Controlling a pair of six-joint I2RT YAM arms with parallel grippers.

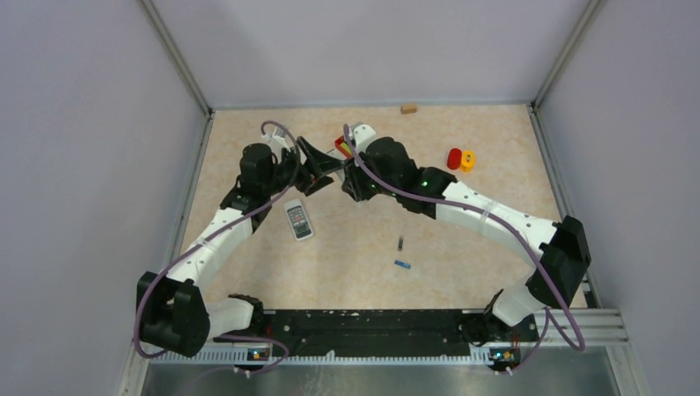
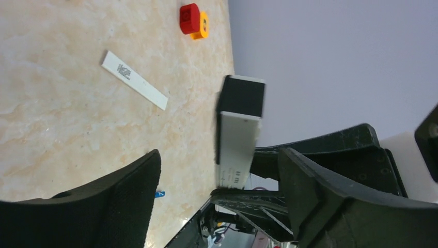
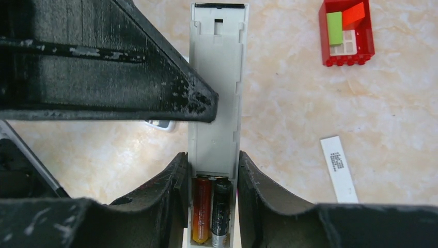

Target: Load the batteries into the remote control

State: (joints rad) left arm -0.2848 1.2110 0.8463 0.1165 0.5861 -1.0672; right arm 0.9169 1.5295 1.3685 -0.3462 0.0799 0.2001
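The left pincer (image 2: 220, 151) stands spread on either side of the remote control (image 3: 217, 77) over the far middle of the desk (image 1: 462, 239), gripping nothing, probably leaving the hold to its partner. The right pincer (image 3: 212, 155) pinches the remote control's sides at the uncovered bay, keeping the red-orange battery (image 3: 201, 209) and black battery (image 3: 221, 212) seated there in sight. A dark cell (image 1: 401, 242) and a blue cell (image 1: 402, 265) lie loose nearer the near edge.

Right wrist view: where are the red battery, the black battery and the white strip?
red battery (image 3: 201, 209), right wrist view, its middle
black battery (image 3: 221, 212), right wrist view, its middle
white strip (image 3: 338, 168), right wrist view, printed label
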